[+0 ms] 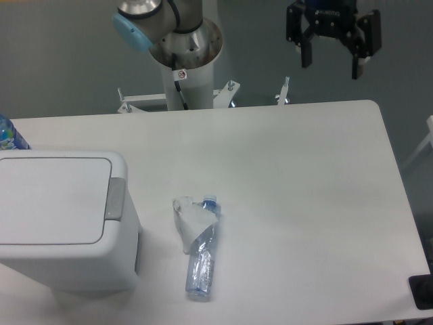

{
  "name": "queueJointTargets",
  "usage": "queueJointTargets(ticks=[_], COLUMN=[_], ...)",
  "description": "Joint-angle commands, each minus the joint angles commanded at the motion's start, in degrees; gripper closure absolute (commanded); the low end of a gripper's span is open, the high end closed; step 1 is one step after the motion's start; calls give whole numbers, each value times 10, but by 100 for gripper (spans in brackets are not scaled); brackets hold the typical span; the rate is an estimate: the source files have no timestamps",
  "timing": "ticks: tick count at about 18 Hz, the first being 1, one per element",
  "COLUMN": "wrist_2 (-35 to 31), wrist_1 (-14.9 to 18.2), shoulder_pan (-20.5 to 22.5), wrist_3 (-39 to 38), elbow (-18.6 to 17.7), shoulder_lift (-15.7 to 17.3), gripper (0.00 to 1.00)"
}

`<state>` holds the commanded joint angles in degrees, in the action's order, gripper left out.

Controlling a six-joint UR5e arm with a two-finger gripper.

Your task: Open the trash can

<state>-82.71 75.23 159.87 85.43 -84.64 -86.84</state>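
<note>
The trash can [64, 220] is a boxy light-grey bin at the table's front left. Its flat lid [51, 200] lies shut, with a darker grey push tab [115, 198] on the right edge. My gripper [331, 64] hangs open and empty high above the table's far right edge, well away from the bin.
A crushed clear plastic bottle [201, 250] with a blue cap lies just right of the bin. A blue-labelled bottle [8, 133] shows at the left edge behind the bin. The arm's base column [186, 68] stands beyond the table's far edge. A black object [422, 292] sits at the front right corner.
</note>
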Motion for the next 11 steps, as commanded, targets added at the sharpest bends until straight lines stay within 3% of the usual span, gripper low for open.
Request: queueJointTargets(ticks=[7,11], wrist_2=[-6,-4], wrist_1=[-2,-17], shoulder_pan=[-6,-11], wrist_3=[-8,-80], elbow=[3,4], shoulder_lift=[-2,-7], gripper=[0,0])
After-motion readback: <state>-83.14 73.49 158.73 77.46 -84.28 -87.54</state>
